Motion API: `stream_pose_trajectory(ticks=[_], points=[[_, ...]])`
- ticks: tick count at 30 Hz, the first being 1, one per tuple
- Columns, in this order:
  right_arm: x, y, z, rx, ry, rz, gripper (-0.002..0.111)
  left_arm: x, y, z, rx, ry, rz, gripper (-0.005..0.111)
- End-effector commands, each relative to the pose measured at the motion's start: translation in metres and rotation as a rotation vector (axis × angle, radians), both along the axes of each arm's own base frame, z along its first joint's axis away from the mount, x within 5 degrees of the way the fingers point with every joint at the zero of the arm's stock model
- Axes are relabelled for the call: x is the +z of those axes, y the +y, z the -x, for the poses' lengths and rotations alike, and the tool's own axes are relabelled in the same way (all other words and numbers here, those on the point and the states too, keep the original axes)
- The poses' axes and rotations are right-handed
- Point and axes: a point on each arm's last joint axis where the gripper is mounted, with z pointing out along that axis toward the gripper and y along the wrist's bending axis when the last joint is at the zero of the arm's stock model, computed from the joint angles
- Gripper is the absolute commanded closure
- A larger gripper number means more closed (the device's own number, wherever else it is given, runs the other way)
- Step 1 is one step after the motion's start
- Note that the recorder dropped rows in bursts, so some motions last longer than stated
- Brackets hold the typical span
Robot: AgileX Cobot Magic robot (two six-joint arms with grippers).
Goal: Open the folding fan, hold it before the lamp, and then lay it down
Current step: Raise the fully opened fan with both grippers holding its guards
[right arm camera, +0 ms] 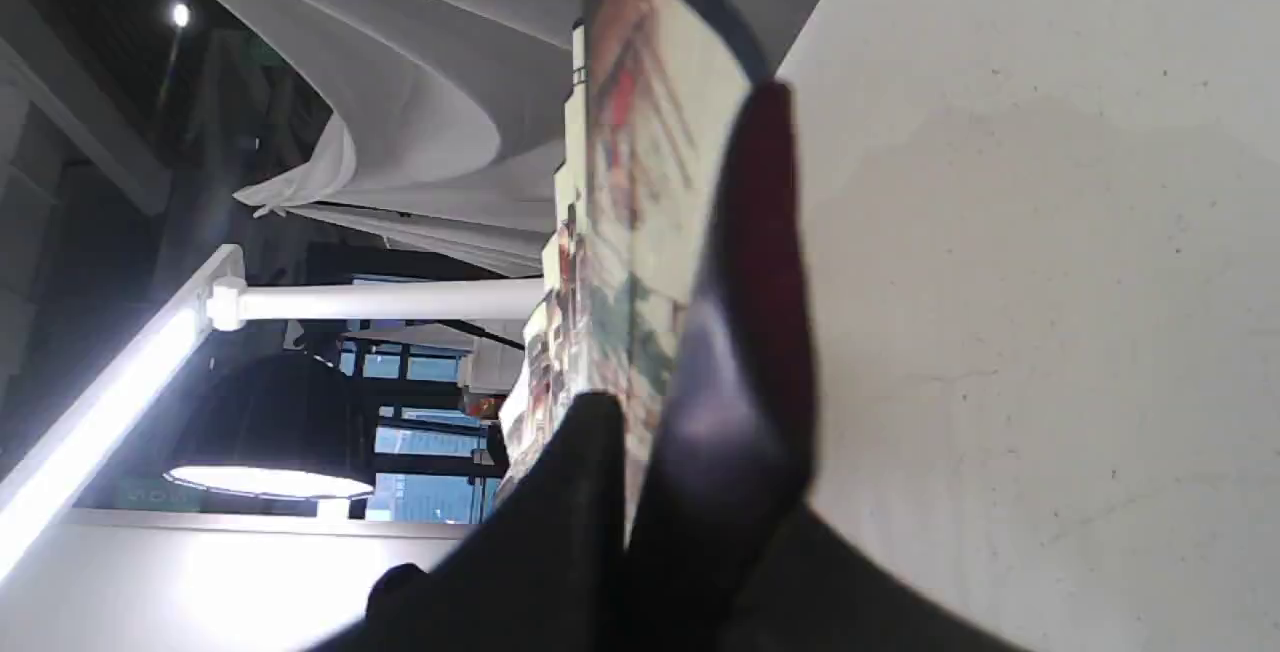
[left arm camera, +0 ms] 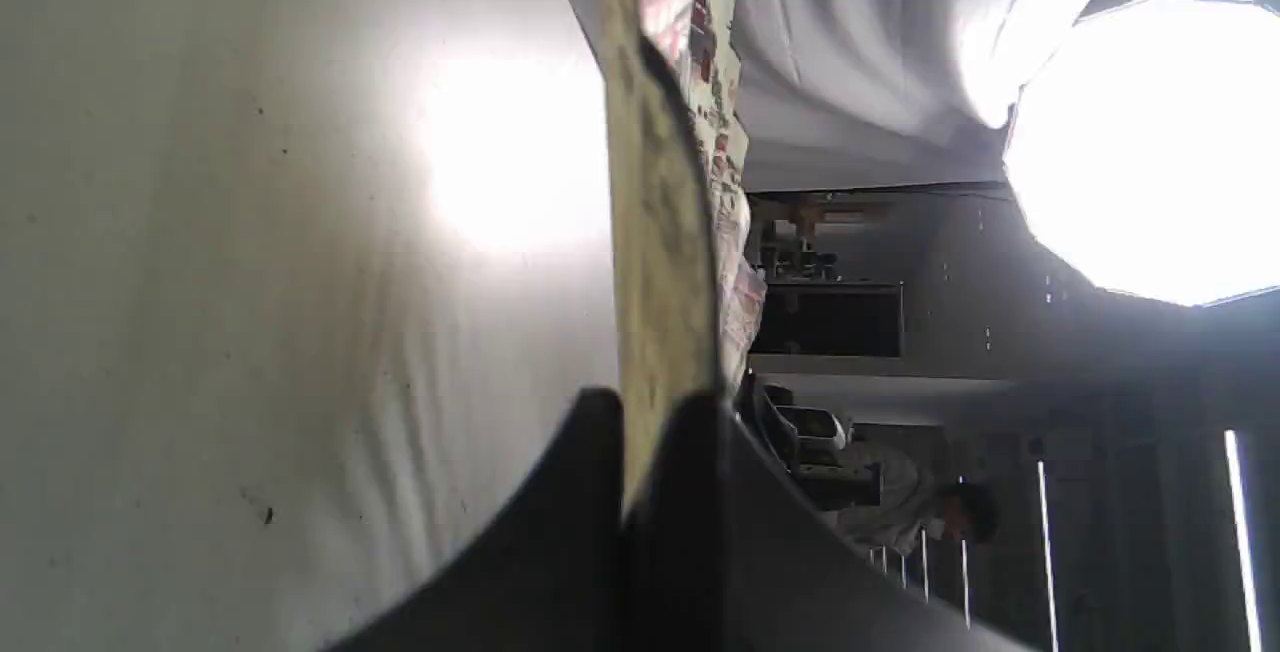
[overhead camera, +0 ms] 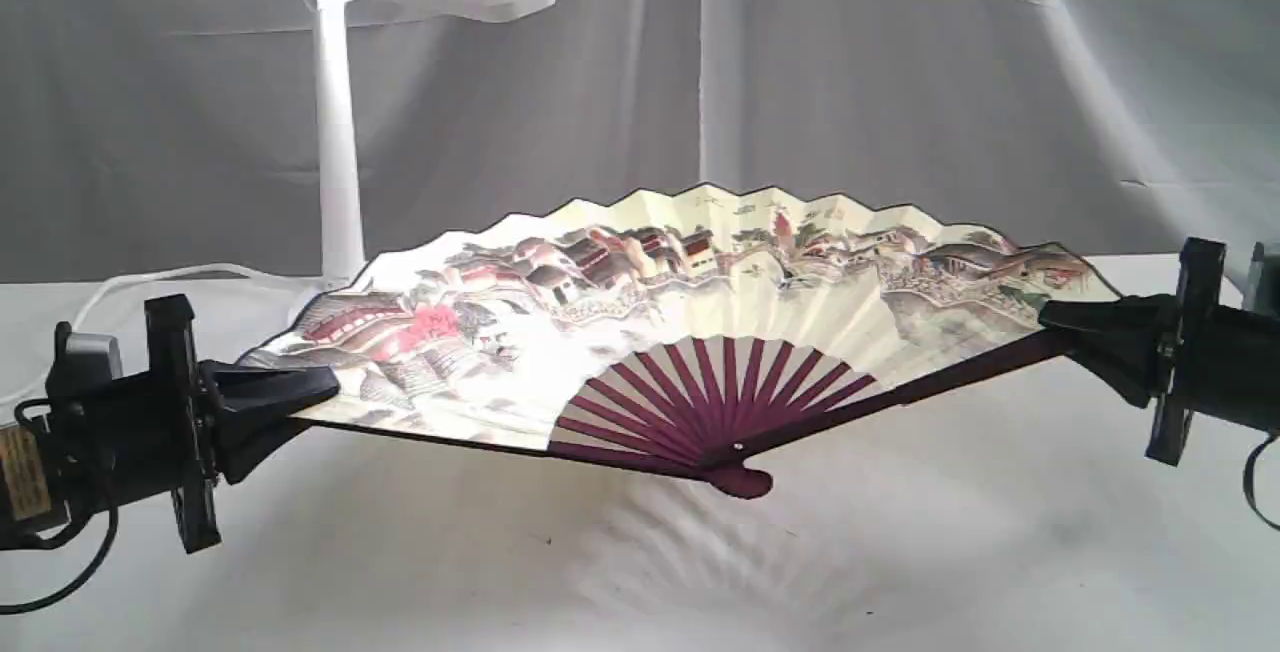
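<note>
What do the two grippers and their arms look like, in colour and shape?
The left gripper and the right gripper are black, with wedge-shaped fingers on a flat crossbar. The left arm carries a grey box, a yellowish label and a looping black cable.

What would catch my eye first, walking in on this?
A big folding fan, spread fully open with a painted village on its cream leaf, hangs above the white table. The left gripper and the right gripper, both black, each pinch one end of it. Behind it on the left of the exterior view stands a tall white lamp.
</note>
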Motion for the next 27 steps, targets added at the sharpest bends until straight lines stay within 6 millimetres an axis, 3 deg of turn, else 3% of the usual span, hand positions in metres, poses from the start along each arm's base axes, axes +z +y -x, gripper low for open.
stream_pose_trajectory(ticks=[1, 9, 18, 27], points=[[0.01, -0.021, -0.002, -0.097, -0.042, 0.092, 0.108, 0.013, 0.012, 0.001, 0.076, 0.001, 0.031, 0.107], [0.027, -0.009, -0.007, -0.081, -0.024, 0.054, 0.108, 0.022, 0.012, 0.002, 0.11, 0.036, 0.086, 0.107], [0.085, 0.003, -0.022, -0.056, -0.109, 0.044, 0.108, 0.026, 0.014, 0.0, 0.149, 0.034, 0.116, 0.107], [0.116, 0.005, -0.017, -0.059, -0.151, 0.045, 0.108, 0.067, 0.015, 0.003, 0.17, -0.082, 0.115, 0.107]])
